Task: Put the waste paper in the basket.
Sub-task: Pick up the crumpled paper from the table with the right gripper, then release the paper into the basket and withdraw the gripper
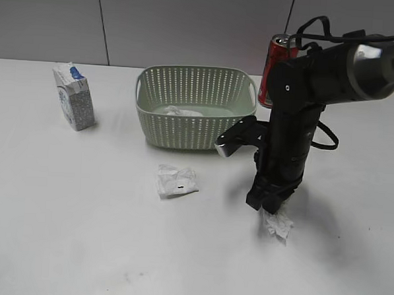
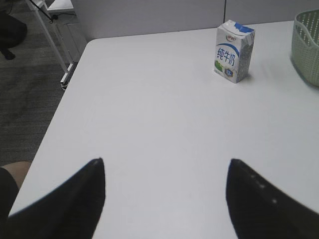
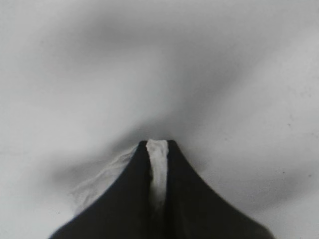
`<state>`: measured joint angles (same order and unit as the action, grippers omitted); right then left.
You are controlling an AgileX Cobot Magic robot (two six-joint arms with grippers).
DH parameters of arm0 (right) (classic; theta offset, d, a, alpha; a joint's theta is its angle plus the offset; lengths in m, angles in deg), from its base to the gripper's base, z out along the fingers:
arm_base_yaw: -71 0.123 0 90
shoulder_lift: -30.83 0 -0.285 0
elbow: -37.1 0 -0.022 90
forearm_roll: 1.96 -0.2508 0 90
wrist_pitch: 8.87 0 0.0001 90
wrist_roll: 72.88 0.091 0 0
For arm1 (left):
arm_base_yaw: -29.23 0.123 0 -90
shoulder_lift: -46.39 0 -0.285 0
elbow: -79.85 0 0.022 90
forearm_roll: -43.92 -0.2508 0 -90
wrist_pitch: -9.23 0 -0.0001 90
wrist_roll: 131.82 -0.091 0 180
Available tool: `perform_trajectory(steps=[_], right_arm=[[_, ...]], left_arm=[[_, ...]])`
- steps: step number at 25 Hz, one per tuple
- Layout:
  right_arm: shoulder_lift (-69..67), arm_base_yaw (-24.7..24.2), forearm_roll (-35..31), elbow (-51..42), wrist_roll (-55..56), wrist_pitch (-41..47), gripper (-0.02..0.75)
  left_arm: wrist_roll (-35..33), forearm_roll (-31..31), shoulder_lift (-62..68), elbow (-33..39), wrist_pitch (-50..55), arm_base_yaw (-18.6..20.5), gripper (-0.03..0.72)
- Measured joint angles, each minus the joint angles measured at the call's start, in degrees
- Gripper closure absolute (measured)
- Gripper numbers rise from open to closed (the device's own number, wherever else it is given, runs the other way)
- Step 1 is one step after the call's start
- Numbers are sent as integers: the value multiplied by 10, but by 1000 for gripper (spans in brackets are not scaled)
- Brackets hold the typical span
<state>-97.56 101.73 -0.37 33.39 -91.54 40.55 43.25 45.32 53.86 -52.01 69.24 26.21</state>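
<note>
My right gripper (image 1: 268, 205) points straight down and is pinched onto a twisted scrap of waste paper (image 1: 277, 225); in the right wrist view a white strip of it (image 3: 157, 169) sits squeezed between the narrow jaws, with the rest trailing out to the left near the surface (image 1: 79, 247). Whether the scrap has left the surface I can't tell.

The basket (image 1: 196, 106) lies behind and to the left of that gripper, so I judge the carry goes up, back and leftward over the near rim. One scrap (image 1: 180, 111) already lies inside the basket. The small squarish wad (image 1: 177, 181), with its tiny black mark, lies in front of the basket, apart from the near wall. The right arm is the nearer to the wad too.

My left gripper (image 2: 164, 199) hangs wide and empty, well left of the basket.

The carton (image 2: 234, 51) left of the basket carries blue Chinese characters, 纯牛奶. The red can (image 1: 276, 69) stands behind the basket's right corner; its lettering is unreadable.
</note>
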Motion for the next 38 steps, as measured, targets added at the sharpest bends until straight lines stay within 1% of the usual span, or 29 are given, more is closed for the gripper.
perform_trajectory(steps=[3, 6, 10, 13, 14, 16, 19, 21, 22, 24, 26, 28, 29, 30, 32, 34, 35, 36, 38], right_arm=[[7, 0, -16, 0, 1, -2, 713], [40, 0, -51, 4, 2, -4, 721], [99, 0, -78, 40, 2, -40, 722], [120, 0, -92, 73, 3, -129, 722], [120, 0, -99, 78, 5, -177, 722], [120, 0, -137, 82, 8, -288, 722], [111, 0, -202, 84, 9, -428, 722], [97, 0, -220, 85, 10, -489, 724], [88, 0, -225, 85, 10, -508, 724], [68, 0, -230, 85, 11, -518, 724], [48, 0, -232, 85, 11, -505, 724], [34, 0, -232, 85, 11, -488, 706], [27, 0, -233, 85, 11, -480, 673], [23, 0, -233, 85, 11, -473, 615], [20, 0, -233, 85, 11, -459, 440], [19, 0, -233, 85, 11, -455, 216], [19, 0, -233, 85, 11, -453, 165], [19, 0, -233, 87, 11, -449, 139], [19, 0, -233, 98, 11, -436, 130]], left_arm=[[0, 0, 0, 0, 0, 0, 136], [0, 0, 0, 0, 0, 0, 137], [0, 0, 0, 0, 0, 0, 142], [0, -1, 0, 0, 0, 0, 143], [0, -1, 0, 0, 0, 0, 143], [0, -1, 0, 0, 0, 0, 144], [0, -1, 0, 0, 0, 0, 144], [0, -1, 0, 0, 0, 0, 144], [0, -1, 0, 0, 0, 0, 144], [0, -1, 0, 0, 0, 0, 144], [0, -1, 0, 0, 0, 0, 144], [0, -1, 0, 0, 0, 0, 144], [0, -1, 0, 0, 0, 0, 144], [0, -1, 0, 0, 0, 0, 144], [0, -1, 0, 0, 0, 0, 144], [0, -1, 0, 0, 0, 0, 144], [0, -1, 0, 0, 0, 0, 144], [0, -1, 0, 0, 0, 0, 144], [0, -1, 0, 0, 0, 0, 144]])
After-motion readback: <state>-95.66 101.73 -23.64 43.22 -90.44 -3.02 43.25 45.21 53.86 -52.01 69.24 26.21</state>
